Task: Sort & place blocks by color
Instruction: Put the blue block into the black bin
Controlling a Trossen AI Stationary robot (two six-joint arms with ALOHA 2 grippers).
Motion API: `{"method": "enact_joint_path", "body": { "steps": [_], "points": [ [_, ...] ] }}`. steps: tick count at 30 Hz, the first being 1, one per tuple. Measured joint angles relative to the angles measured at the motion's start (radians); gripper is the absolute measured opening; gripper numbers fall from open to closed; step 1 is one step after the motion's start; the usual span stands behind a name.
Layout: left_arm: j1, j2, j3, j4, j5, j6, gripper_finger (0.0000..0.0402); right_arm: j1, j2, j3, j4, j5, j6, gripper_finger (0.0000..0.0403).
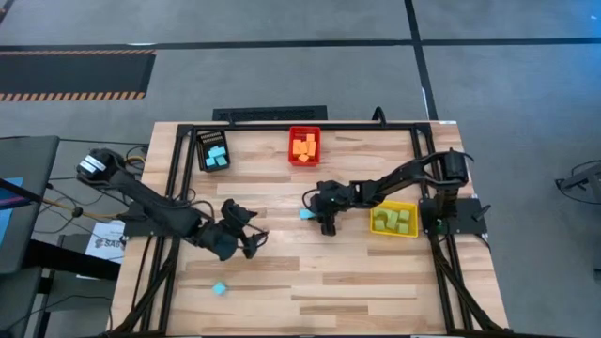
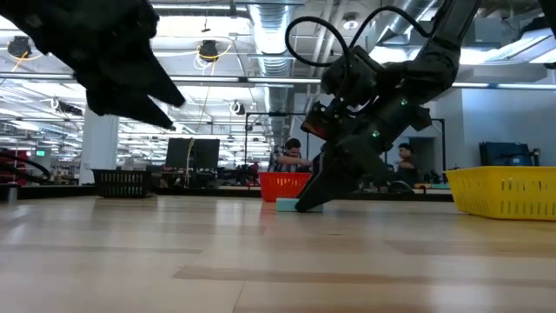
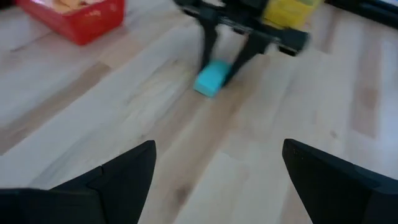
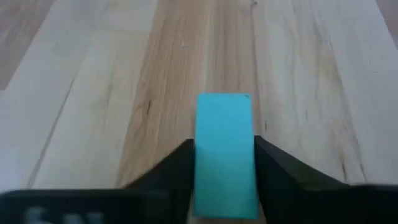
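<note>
Near the centre of the high view the right gripper (image 1: 308, 214) reaches down to the bench (image 1: 376, 291), its fingers (image 4: 177, 165) pressed against both sides of a light blue bar block (image 4: 225, 152) lying on the wood; the left gripper (image 1: 252, 237) hovers lower left of it, fingers spread wide with nothing between them; another light blue block (image 1: 219, 288) lies alone toward the lower left; orange blocks (image 1: 303, 146) fill the red bin (image 1: 303, 161) at top centre, light blue ones the black bin (image 1: 200, 150) at upper left, green ones the yellow bin (image 1: 413, 219) at right.

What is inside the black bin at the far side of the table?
The black bin holds light blue blocks, seen from above. How many there are, and whether anything lies beneath them, cannot be seen.
</note>
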Motion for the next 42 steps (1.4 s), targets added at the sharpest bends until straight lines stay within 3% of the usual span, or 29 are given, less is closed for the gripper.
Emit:
{"method": "enact_joint_path", "body": {
  "steps": [3,7,11,15,21,35,42],
  "points": [
    [0.034,0.054,0.0,0.054,-0.025,-0.141,0.0336,0.006,-0.016,0.0,-0.033,0.007,0.0,0.0114],
    [0.107,0.118,0.0,0.181,0.077,-0.441,0.0336,0.02,-0.033,-0.002,-0.048,0.012,0.001,0.0113],
    [0.154,0.175,0.0,0.358,0.187,-0.525,0.0336,0.059,-0.072,-0.006,-0.055,0.106,-0.015,0.0113],
    [0.198,0.219,0.0,0.53,0.236,-0.54,0.0336,0.104,-0.134,-0.007,-0.048,0.213,-0.034,0.0113],
    [0.254,0.288,0.001,0.693,0.301,-0.514,0.0336,0.167,-0.214,-0.006,0.03,0.253,-0.036,0.0113],
    [0.28,0.316,0.002,0.82,0.324,-0.429,0.0333,0.193,-0.255,-0.004,0.12,0.268,-0.053,0.0113],
    [0.311,0.316,0.001,0.816,0.351,-0.427,0.0276,0.197,-0.255,-0.004,0.147,0.266,-0.098,0.0113]
  ]
}}
